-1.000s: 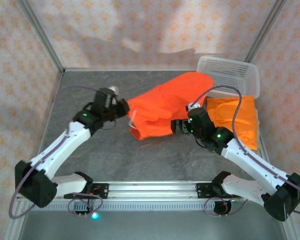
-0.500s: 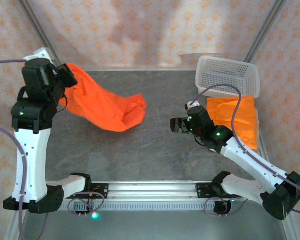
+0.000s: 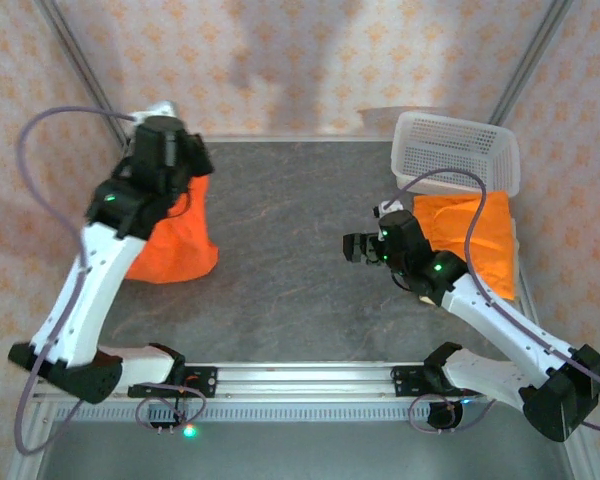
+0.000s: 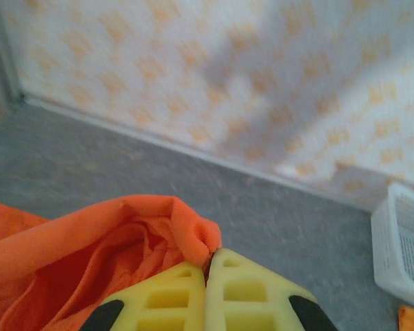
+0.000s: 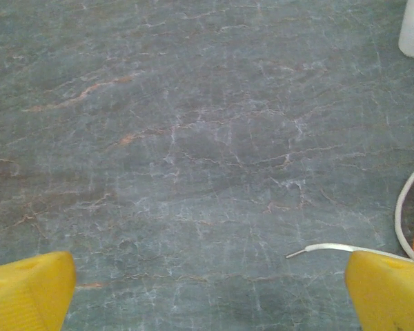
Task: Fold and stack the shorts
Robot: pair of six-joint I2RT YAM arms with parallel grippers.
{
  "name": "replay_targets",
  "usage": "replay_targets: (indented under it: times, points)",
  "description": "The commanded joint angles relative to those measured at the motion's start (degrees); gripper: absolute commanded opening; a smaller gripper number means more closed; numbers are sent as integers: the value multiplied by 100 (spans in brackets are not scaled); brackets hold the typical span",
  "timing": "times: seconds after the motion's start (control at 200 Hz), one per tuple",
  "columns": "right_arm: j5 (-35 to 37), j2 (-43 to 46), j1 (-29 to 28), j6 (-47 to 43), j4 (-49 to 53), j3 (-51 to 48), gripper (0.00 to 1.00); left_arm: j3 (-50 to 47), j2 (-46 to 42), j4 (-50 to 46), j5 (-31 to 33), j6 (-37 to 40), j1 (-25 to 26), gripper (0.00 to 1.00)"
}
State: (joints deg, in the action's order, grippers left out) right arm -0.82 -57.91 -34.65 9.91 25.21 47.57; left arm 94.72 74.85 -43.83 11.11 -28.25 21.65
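Note:
My left gripper (image 3: 192, 170) is raised over the table's far left and shut on an edge of a bright orange pair of shorts (image 3: 170, 245). The cloth hangs down from it in a bunch onto the table. In the left wrist view the yellow fingertips (image 4: 193, 272) pinch a fold of those shorts (image 4: 117, 238), and my left gripper (image 4: 214, 256) shows no gap. A second orange pair (image 3: 475, 240) lies flat at the right with a white drawstring (image 5: 345, 248). My right gripper (image 3: 354, 247) stands open to its left, well above bare table (image 5: 210, 289).
A white mesh basket (image 3: 458, 150) stands at the back right, just behind the flat orange shorts; its side also appears in the left wrist view (image 4: 402, 241). The grey stone tabletop (image 3: 300, 250) is walled at the back and both sides.
My left arm has carried the orange shorts from the table's middle to the far left, where they now hang bunched. The right arm has stayed put with its jaws wide.

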Motion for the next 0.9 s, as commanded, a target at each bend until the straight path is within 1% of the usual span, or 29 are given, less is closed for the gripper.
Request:
replay_targets:
  times: [0.0,0.075,0.105,0.175,0.24,0.255,0.26,0.285,0.315,0.365,0.41,0.505,0.61,0.686,0.771,0.896]
  points:
    - [256,74,126,89,-36,-143,100,-429,557,959,269,-606,555,0]
    - [369,78,226,135,67,-190,100,-465,1117,1275,178,-773,956,0]
    - [380,78,264,179,102,-212,100,-450,1339,1408,48,-839,1069,4]
    - [362,87,322,292,157,-244,100,-351,1819,1819,-439,-922,1226,18]
    - [289,117,331,373,177,-262,100,-156,2100,2005,-798,-945,1272,36]
    - [261,128,329,397,177,-265,100,-113,2131,2034,-860,-935,1272,44]
    - [250,134,328,406,177,-266,100,-99,2139,2044,-876,-927,1272,46]
    - [209,160,329,443,164,-281,100,-54,2147,2077,-938,-892,1272,60]
    - [144,187,335,494,147,-294,100,-17,2107,2104,-961,-827,1272,72]
    - [-7,225,338,577,81,-337,100,-51,1937,2133,-913,-662,1264,87]
    - [-170,228,332,666,-3,-369,100,-144,1716,2110,-866,-497,1243,96]
    - [-538,116,345,841,-210,-398,100,-571,1131,1982,-992,-296,1083,98]
    - [-962,-256,345,1069,-477,-330,100,-1531,303,1940,-1298,-295,891,97]
    - [-1297,-635,344,1262,-745,-239,100,-2307,-288,1798,-1322,-352,863,95]
    - [-1544,-1092,345,1568,-1042,-100,100,-3328,-877,1784,-1411,-669,867,92]
    - [-1783,-1794,343,2193,-1512,172,100,-4739,-1655,1898,-1445,-1471,880,88]
